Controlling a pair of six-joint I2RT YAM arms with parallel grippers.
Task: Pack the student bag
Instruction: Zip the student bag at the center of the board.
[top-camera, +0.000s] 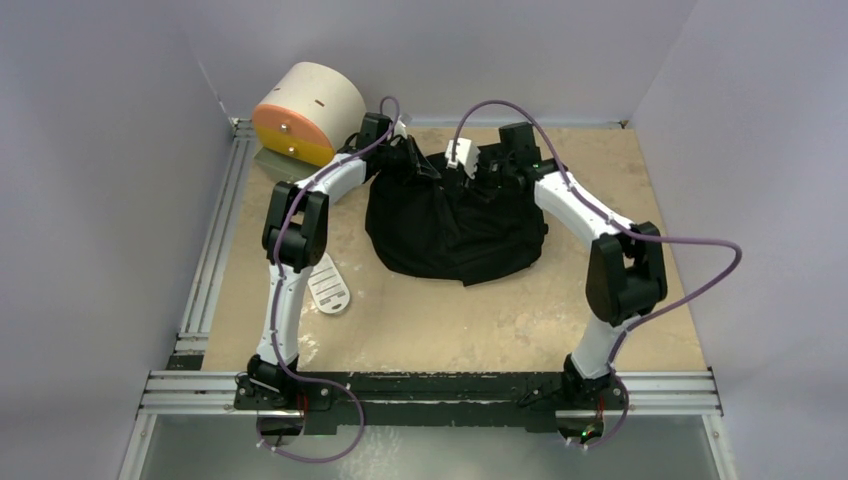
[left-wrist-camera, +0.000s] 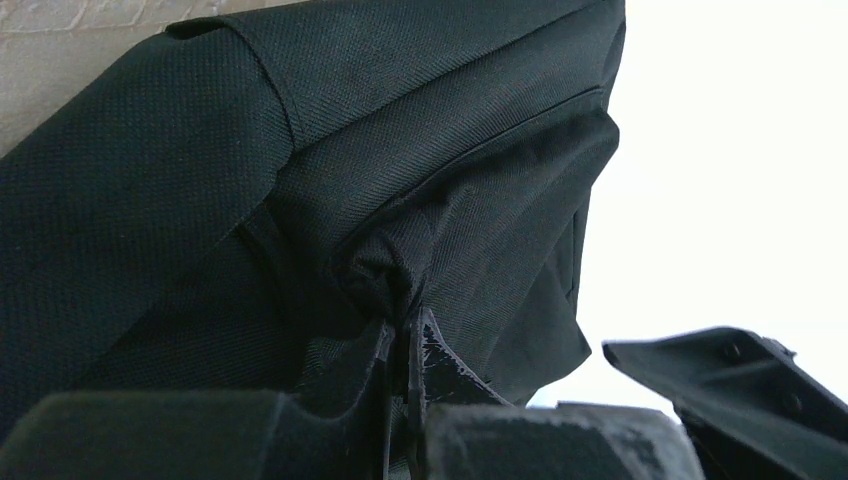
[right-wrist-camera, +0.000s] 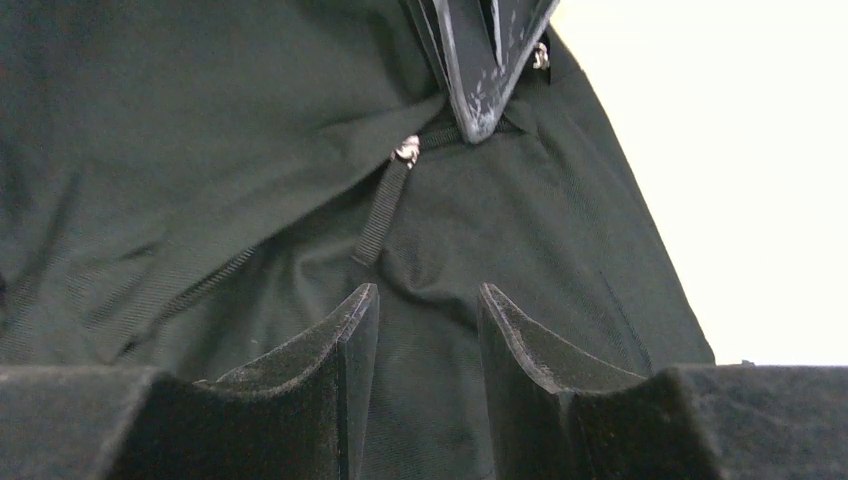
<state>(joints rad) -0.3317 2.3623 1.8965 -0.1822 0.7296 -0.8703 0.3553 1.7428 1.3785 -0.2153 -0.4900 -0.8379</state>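
On the surface (top-camera: 480, 320), the student bag (top-camera: 455, 225) is pinched by the closed left fingers (left-wrist-camera: 440, 360); its zipper pull (right-wrist-camera: 385, 205) is found just ahead of the half-open, empty right fingers (right-wrist-camera: 350, 330).

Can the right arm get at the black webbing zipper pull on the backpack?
Probably yes. The right gripper, jaws open, sits just short of the black webbing zipper pull, nothing between; the left gripper, shut on the soft black fabric backpack, lies beyond it.
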